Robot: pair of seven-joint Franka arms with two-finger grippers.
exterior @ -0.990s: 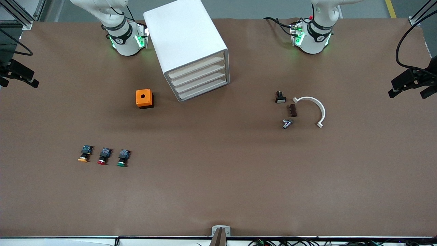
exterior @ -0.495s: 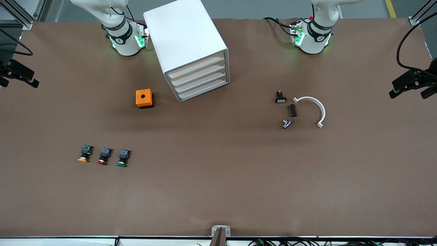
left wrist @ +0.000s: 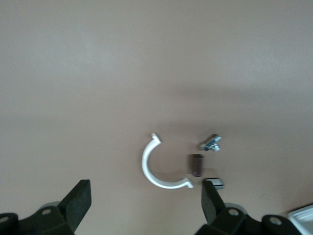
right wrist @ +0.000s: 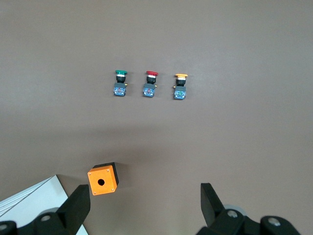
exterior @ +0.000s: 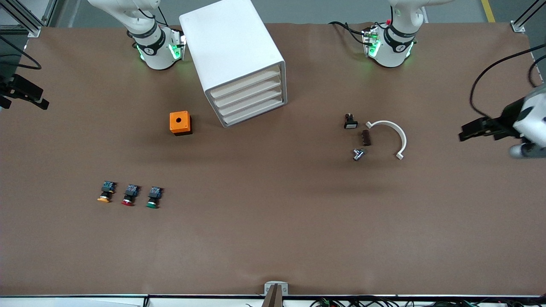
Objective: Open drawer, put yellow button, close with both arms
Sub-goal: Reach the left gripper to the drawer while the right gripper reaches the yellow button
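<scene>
The left gripper (exterior: 463, 133) hangs with its fingers (left wrist: 78, 203) apart and empty over bare table at the left arm's end, its arm reaching in from the view's edge. The right gripper (right wrist: 144, 205), fingers likewise apart and empty, is up over the right arm's end of the table, near the orange box (right wrist: 103, 178); this arm waits.

The drawer cabinet (exterior: 239, 59) stands between the two bases, all four drawers (exterior: 249, 99) shut. The step in hand is judged to be opening a drawer: approach square to its front, hook the lip, and pull straight out without dragging the cabinet.

The yellow button (exterior: 105, 192) lies toward the right arm's end, nearer the front camera than the orange box, beside the red button (exterior: 129, 195) and green button (exterior: 153, 197).
</scene>
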